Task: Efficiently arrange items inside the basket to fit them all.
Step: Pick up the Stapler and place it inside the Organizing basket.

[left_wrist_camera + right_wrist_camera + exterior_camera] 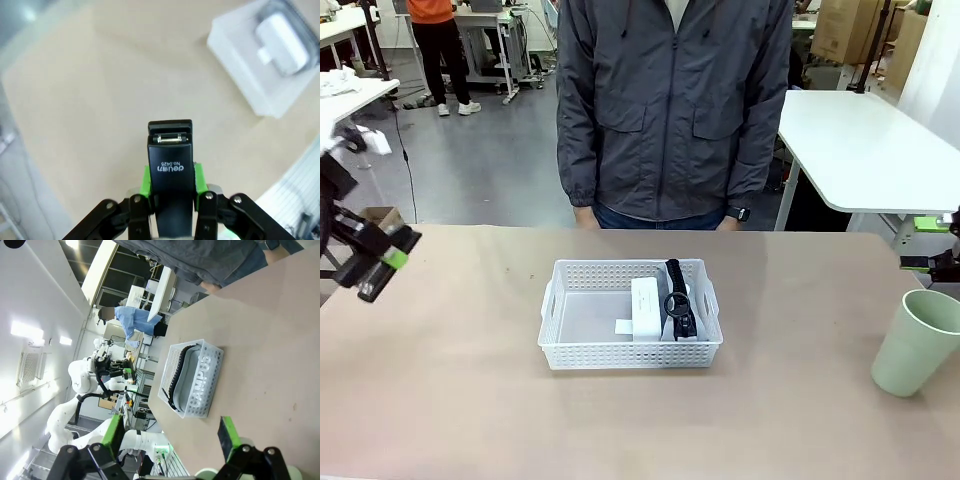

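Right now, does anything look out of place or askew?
Nothing spilled or damaged. The pale green cup stands upright outside the basket, and the black stapler is clamped in the left gripper.

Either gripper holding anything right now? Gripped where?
Left gripper clamps the black stapler across its sides, one end sticking out. Right gripper open, empty.

"deli" on black stapler [170, 172], "CAMPUS" on grey pouch [191, 374]
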Available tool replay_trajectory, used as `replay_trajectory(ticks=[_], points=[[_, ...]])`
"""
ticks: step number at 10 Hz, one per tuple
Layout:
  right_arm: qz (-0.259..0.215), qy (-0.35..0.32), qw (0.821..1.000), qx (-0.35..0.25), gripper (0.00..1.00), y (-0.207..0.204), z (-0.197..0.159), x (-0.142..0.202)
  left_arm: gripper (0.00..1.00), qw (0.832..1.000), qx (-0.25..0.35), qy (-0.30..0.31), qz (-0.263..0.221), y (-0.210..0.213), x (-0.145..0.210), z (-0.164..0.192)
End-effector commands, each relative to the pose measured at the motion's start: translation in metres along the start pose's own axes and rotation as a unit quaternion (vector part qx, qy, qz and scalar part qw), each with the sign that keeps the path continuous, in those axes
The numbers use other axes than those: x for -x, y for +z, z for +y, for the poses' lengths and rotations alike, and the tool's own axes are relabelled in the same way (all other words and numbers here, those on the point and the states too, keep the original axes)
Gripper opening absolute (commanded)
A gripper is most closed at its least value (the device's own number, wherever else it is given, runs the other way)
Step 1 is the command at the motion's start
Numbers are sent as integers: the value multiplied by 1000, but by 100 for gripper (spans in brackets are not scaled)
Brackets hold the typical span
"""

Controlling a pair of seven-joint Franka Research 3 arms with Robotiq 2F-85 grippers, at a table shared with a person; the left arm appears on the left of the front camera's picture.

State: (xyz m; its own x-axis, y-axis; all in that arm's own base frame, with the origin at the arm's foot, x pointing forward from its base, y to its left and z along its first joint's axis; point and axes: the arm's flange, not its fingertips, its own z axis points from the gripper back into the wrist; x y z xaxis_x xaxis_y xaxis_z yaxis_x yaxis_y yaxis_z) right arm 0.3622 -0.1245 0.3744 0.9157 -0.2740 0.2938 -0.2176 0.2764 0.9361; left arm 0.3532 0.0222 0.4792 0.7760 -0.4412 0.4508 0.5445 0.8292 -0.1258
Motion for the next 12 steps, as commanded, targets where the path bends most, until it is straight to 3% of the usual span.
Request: replay_trajectory(ticks=[1, 2, 3, 6, 7, 8, 9, 10, 12], points=[[-4, -6, 1000, 4, 100, -1, 4, -1, 0, 996, 0, 25, -80, -20, 39, -7], [-4, -6, 1000, 4, 100, -1, 4, -1, 0, 997, -52, 47, -23, -25, 39, -6], [-4, -6, 1000, 4, 100, -1, 4, -1, 0, 999, -3, 13, -39, 10, -2, 9], [-4, -6, 1000, 4, 100, -1, 4, -1, 0, 999, -3, 13, -39, 10, -2, 9], [-4, -6, 1000, 4, 100, -1, 4, -1, 37, 999, -9, 21, -41, 7, -2, 12], [-4, -6, 1000, 4, 100, -1, 4, -1, 37, 995, -7, 45, -89, 8, -8, -6], [-4, -6, 1000, 4, 100, -1, 4, -1, 37, 995, -17, 36, -92, 15, -23, -38], [-4, -6, 1000, 4, 100, -1, 4, -1, 37, 996, -8, 0, -90, 17, -43, -77], [-4, -6, 1000, 4, 100, -1, 4, -1, 37, 994, -10, -102, -34, -11, -89, -160]])
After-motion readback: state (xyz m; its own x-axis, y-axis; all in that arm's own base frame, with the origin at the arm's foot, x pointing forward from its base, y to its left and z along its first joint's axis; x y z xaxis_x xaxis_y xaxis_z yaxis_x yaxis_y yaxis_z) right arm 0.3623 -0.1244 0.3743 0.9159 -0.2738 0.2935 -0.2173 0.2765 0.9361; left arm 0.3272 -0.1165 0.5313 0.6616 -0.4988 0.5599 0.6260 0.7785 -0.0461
